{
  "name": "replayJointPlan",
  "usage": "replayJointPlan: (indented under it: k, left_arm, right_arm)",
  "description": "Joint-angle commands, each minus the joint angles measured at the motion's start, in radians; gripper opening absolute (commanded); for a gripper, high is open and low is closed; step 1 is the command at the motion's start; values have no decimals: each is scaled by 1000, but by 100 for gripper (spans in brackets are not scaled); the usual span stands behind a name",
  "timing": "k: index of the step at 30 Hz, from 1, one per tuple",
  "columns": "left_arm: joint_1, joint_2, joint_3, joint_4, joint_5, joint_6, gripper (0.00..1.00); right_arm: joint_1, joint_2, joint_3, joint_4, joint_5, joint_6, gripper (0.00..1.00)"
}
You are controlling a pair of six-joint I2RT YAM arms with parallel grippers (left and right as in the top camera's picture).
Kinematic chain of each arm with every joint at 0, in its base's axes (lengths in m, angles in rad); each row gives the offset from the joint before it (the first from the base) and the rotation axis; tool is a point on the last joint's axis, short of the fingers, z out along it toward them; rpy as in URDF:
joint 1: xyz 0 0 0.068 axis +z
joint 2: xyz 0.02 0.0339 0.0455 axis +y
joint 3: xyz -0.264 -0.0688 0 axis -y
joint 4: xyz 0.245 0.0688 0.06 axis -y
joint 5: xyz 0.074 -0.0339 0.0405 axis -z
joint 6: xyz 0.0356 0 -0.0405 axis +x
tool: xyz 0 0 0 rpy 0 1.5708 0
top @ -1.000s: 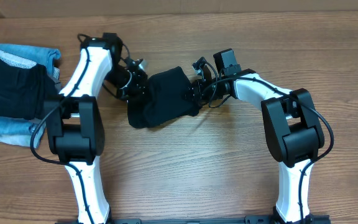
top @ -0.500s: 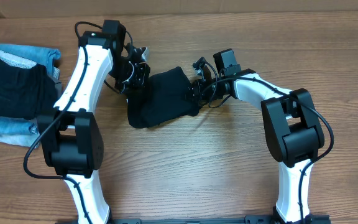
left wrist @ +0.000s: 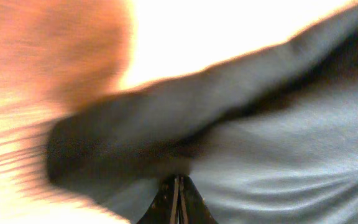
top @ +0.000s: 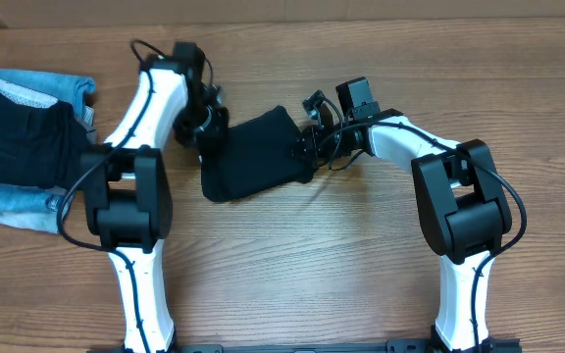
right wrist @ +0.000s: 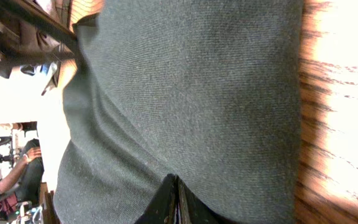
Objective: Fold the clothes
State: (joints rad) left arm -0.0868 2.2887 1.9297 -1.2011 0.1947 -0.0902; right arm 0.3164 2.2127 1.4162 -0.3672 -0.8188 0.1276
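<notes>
The black T-shirt [top: 255,155] lies folded into a compact, roughly rectangular shape on the wooden table [top: 312,265] between my two arms. My left gripper [top: 207,127] is shut on its upper left edge; the left wrist view is blurred but shows closed fingertips [left wrist: 178,186] pinching dark fabric [left wrist: 278,149]. My right gripper [top: 307,147] is shut on the shirt's right edge; in the right wrist view closed fingertips [right wrist: 174,186] pinch the grey-looking cloth [right wrist: 191,81]. The neck tag is hidden.
A pile of light-blue denim [top: 27,211] and a dark folded garment [top: 18,137] lies at the table's left edge. Cables trail from both wrists near the shirt.
My left arm has swung at the far side, shifting left and farther out at the shirt's upper left corner. The right arm and the shirt's right side have stayed still.
</notes>
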Motion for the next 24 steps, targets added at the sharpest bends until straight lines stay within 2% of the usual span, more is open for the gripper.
replayJointPlan:
  k: [1,3,4,6,7,10,16,24]
  left_arm:
    - [28,-103,176,-93,-117,-78,4]
    - [27,-127,275,-183,-113,-135,7]
    - [27,-131,296,-230,-85,-135,18]
    - [39,-124,276,-328,54,-121,83]
    - [42,-122,253,-333,89,-106,100]
    - [43,-117,79,-292,87,-97,100]
    - [41,-117,-230,-8,113,-88,100]
    - [41,-117,-432,286,111,21,100]
  right_arm:
    - [-2,23,-6,0,40,0,4]
    - [-2,23,-6,3,40,0,4]
    - [-2,23,-6,3,40,0,4]
    - [-2,23,-6,-2,40,0,4]
    - [-2,23,-6,-2,39,0,4]
    - [-2,23,-6,-2,37,0,4]
    - [-3,23,-6,-4,21,0,4]
    - [-2,23,-6,0,14,0,4]
